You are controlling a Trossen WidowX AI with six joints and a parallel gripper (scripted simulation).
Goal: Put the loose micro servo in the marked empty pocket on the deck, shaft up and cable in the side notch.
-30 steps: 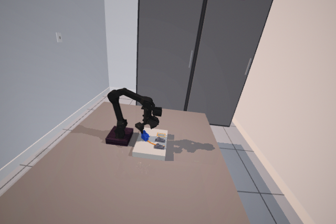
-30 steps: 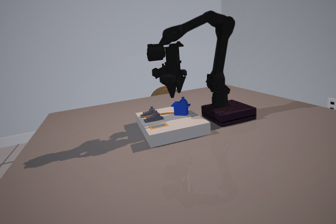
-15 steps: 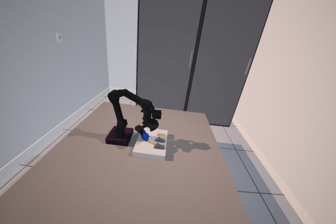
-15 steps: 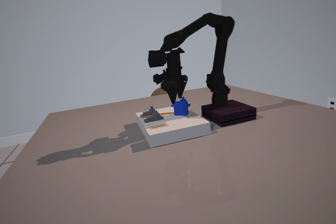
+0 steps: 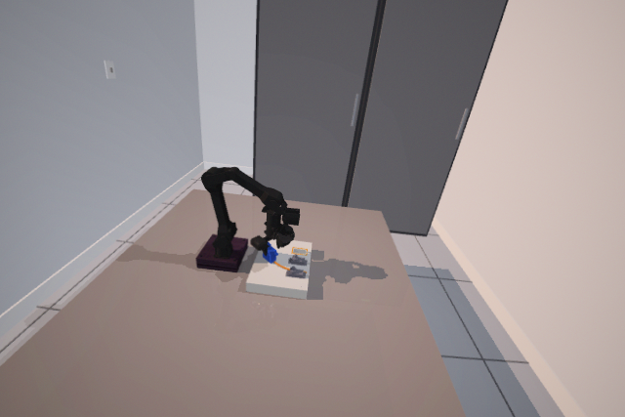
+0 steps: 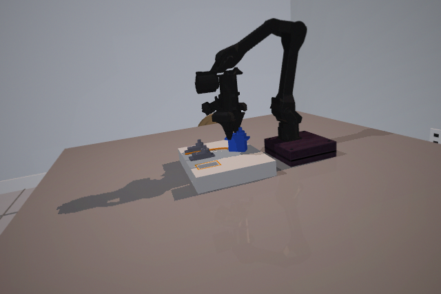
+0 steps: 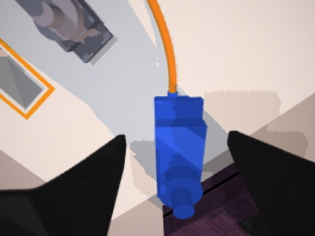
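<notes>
Currently, step in hand: the gripper is straddling the blue micro servo and is getting ready to pinch it; nothing is being carried yet.
Jaws: standing apart, part-way in from full width, with visible gaps between each dark finger and the servo's sides in the wrist view.
Servo position: resting on the white deck at the edge nearest the arm's purple base, well apart from the orange-outlined pocket; whether it is lying on its side or standing upright is hard to tell, though the wrist view shows its round shaft pointing toward the camera's lower edge.
Cable: the orange cable is curving away from the servo's far end toward the two grey servos already seated on the deck.
Doing it well: judging from the gaps, the fingers should be centring on the body's flat sides, below the shaft and clear of the mounting ears, so the servo is not twisting as they meet it; closing should be even and gentle.
Risk: a skewed pinch is likely to tip the servo off the deck edge, and the trailing cable may be dragging against the seated servos during the lift.
Later need: the cable end should be turning toward the pocket's notch before lowering.
Surface: the deck is sitting on a brown table top that is showing faint reflections and the arm's shadow.
Room: grey walls, a double-door dark cabinet with green lights, and a tiled floor are surrounding the table.
</notes>
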